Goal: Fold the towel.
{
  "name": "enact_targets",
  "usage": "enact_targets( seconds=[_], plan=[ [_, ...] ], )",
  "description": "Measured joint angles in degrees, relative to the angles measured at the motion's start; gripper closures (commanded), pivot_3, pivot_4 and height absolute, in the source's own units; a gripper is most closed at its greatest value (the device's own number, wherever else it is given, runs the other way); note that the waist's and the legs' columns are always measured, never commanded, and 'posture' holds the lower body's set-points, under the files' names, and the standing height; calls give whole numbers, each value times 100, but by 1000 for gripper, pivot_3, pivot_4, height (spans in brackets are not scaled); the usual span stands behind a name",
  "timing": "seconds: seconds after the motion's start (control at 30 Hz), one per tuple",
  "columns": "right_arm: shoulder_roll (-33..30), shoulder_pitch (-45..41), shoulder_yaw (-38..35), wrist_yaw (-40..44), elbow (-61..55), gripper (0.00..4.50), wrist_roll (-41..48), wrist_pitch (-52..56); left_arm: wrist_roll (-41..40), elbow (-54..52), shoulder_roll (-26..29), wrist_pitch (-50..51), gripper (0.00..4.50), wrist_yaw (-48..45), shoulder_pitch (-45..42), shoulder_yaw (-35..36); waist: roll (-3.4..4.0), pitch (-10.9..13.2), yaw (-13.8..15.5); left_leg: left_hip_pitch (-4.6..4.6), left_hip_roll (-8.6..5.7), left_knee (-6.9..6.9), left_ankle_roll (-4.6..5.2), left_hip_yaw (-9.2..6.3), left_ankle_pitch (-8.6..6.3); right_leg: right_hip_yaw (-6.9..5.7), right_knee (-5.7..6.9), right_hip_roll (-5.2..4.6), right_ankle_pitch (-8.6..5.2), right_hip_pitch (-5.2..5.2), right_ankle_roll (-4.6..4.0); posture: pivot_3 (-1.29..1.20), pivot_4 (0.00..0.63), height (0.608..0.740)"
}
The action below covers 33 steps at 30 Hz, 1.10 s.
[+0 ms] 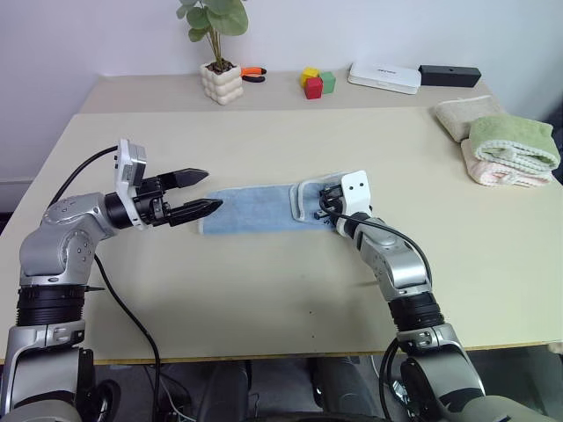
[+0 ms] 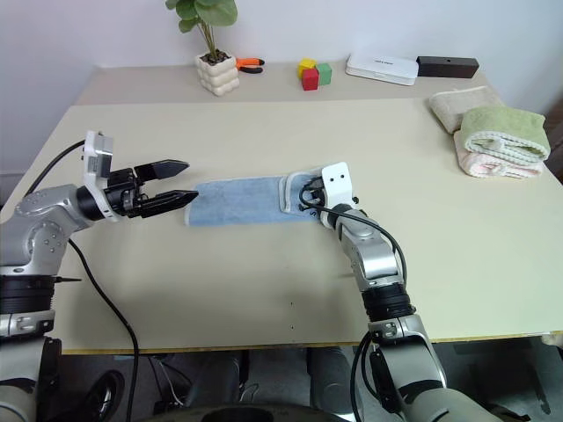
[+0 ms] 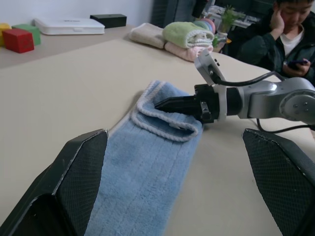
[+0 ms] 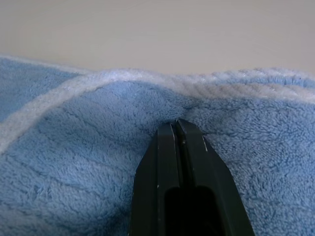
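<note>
The light blue towel (image 1: 251,209) lies flat across the middle of the table (image 1: 264,281) as a long strip. Its right end is folded over into a short flap with a pale hem (image 3: 162,123). My right gripper (image 1: 322,202) is shut, and its fingertips (image 4: 176,125) press onto that flap; no cloth shows between them. My left gripper (image 1: 214,189) hovers open just off the towel's left end, pointing along it. Its two wide-apart fingers (image 3: 74,187) frame the towel in the left wrist view.
A stack of beige, green and pink folded towels (image 1: 510,145) sits at the table's far right. Along the back are a potted plant (image 1: 221,82), orange-handled pliers (image 1: 253,74), coloured blocks (image 1: 317,83), a white box (image 1: 383,77) and a black box (image 1: 449,76). A person (image 3: 290,34) sits beyond the table.
</note>
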Motion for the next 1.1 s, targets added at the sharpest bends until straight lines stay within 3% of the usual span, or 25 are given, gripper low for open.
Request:
enact_targets(
  seconds=[0.1, 0.2, 0.43, 1.1],
  plan=[
    [25, 2, -33, 60, -6, 4453, 27, 13, 0, 0, 0, 4, 0, 1, 0, 0, 0, 0, 1, 0, 0, 0, 0, 0, 0, 0, 0, 0, 0, 0, 0, 0, 150, 740],
    [48, 10, -102, 212, -85, 3598, 169, 117, -1, 0, 0, 7, 0, 5, 0, -1, 0, 0, 0, 0, 0, 0, 0, 0, 0, 0, 0, 0, 0, 0, 0, 0, 150, 740],
    [77, 10, -183, 368, -223, 108, 330, 263, -1, 0, -1, 15, 0, 40, 0, -3, 1, 0, -1, 0, 0, -1, 0, 0, 0, 0, 0, 0, 0, -1, 0, 0, 150, 740],
    [86, 10, -193, 389, -224, 43, 331, 268, -2, 0, -1, 15, 0, 78, 0, -4, 1, 0, 0, 0, 0, -1, 0, 0, 0, 0, 0, 0, 0, -1, 0, 0, 150, 740]
  ],
)
